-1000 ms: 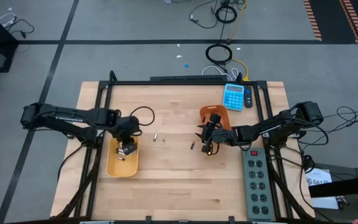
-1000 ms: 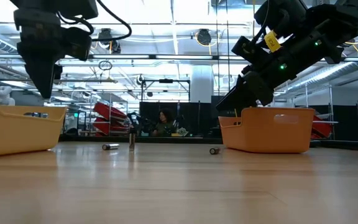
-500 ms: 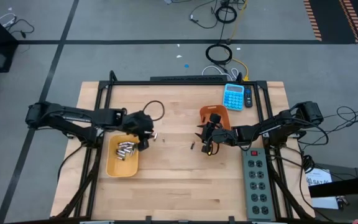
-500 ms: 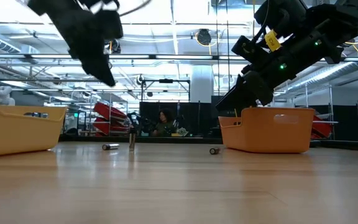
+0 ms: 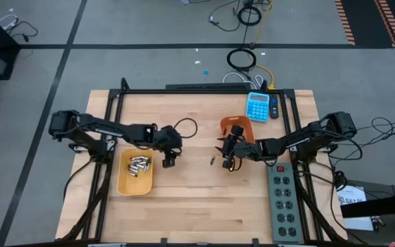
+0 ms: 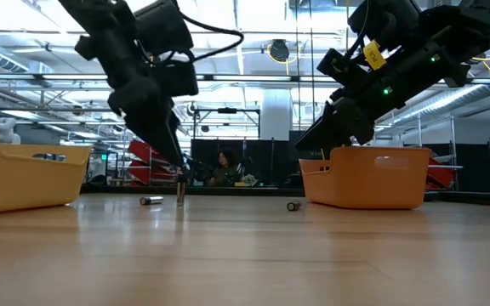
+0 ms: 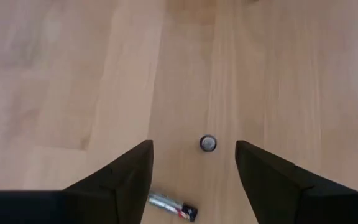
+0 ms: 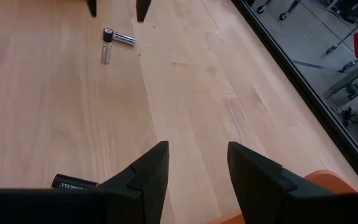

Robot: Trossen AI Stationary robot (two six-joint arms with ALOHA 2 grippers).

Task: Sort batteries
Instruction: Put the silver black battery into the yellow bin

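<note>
Left gripper (image 7: 192,163) spread wide, empty, above an upright battery (image 7: 208,143).
We see a lying battery (image 7: 171,206) just beside; more batteries (image 5: 138,165) in yellow bin (image 5: 123,184). Right gripper (image 8: 193,163) part-open, empty, by orange bin (image 6: 366,177), dark battery (image 8: 73,182) near.

— What is framed between the two dark fingers (image 7: 129,177)?
— An upright battery (image 7: 208,143), seen end-on, on the wooden table (image 7: 73,74); the jaws are spread wide.
— Is anything found near it?
— A lying battery (image 7: 171,206), close by, nearer the fingers.
</note>
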